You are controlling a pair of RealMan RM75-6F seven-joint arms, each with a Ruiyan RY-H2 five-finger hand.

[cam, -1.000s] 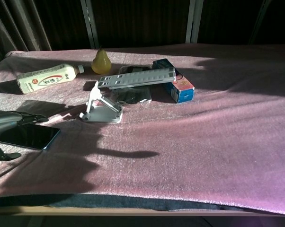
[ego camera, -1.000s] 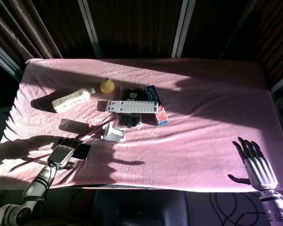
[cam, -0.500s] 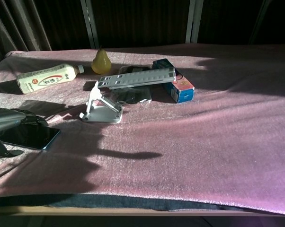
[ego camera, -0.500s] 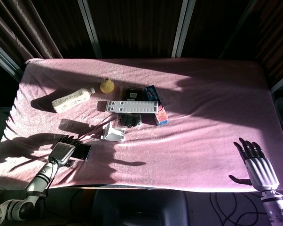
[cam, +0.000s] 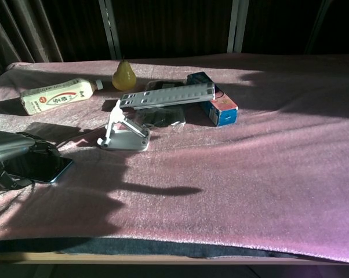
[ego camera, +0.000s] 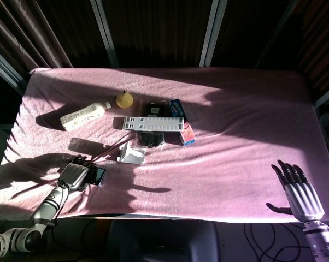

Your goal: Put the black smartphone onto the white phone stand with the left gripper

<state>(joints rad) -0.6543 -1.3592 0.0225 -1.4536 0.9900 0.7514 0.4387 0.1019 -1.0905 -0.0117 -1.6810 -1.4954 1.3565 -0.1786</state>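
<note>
The black smartphone lies flat on the pink cloth near the front left edge. My left hand covers most of it, with fingers curved down over its top and the thumb at its near side. I cannot tell whether the hand grips it. The white phone stand stands a short way to the right and further back, with nothing on it. My right hand hovers open off the table's front right corner, fingers spread, seen only in the head view.
Behind the stand lie a white power strip, a black packet, a blue and red box, a yellow pear and a white bottle on its side. Dark shadows cross the front left of the pink cloth.
My left hand has slid right and forward over the smartphone and its fingers have curled down onto it. The phone and the right hand have stayed put.
</note>
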